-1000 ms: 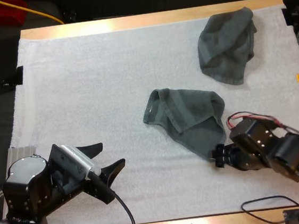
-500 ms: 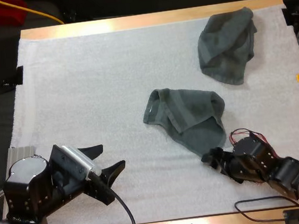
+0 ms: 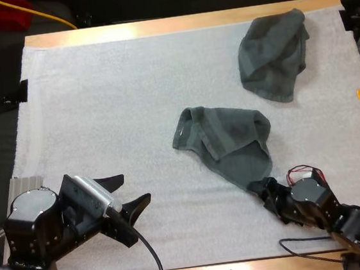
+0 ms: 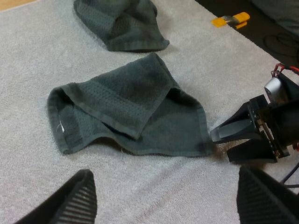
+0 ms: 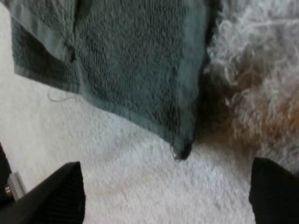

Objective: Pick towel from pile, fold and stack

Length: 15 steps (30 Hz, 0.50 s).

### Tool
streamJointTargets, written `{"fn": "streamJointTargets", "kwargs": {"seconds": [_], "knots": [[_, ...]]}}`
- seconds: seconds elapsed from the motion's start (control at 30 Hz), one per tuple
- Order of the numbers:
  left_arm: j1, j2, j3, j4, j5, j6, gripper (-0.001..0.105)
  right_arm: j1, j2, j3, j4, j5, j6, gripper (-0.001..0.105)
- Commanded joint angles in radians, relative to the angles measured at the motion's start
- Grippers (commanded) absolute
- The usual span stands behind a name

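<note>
A crumpled dark grey-green towel (image 3: 225, 140) lies in the middle of the white mat (image 3: 112, 103). A second towel (image 3: 273, 54) is bunched at the far right. My right gripper (image 3: 259, 187) sits low at the middle towel's near corner. Its fingers (image 5: 51, 196) stand apart, open, and the towel's corner tip (image 5: 182, 149) lies just ahead of them, untouched. My left gripper (image 3: 126, 191) hovers open over bare mat at the near left, well short of the towel (image 4: 131, 109). Past that towel's corner, the left wrist view shows the right gripper (image 4: 219, 142).
The mat covers nearly the whole wooden table (image 3: 175, 24). Wide bare mat stretches left of and beyond the middle towel. The far towel (image 4: 121, 23) lies apart from the middle one. A loose black cable (image 3: 307, 245) lies by the near right edge.
My right arm has swung toward the table's near right edge and dropped lower, while its fingertips stayed at the towel's near corner. The left arm and both towels have not moved.
</note>
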Motion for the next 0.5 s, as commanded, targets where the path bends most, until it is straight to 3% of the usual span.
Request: {"fn": "streamJointTargets", "kwargs": {"seconds": [0.0,0.47], "knots": [[-0.005,0.000,-0.005,-0.001,0.010,-0.009,0.062,0.000,0.001,0.003,-0.025,0.004,0.004,0.071],[-0.005,0.000,-0.005,-0.001,0.010,-0.009,0.062,0.000,0.175,0.003,-0.205,-0.004,0.031,0.071]]}}
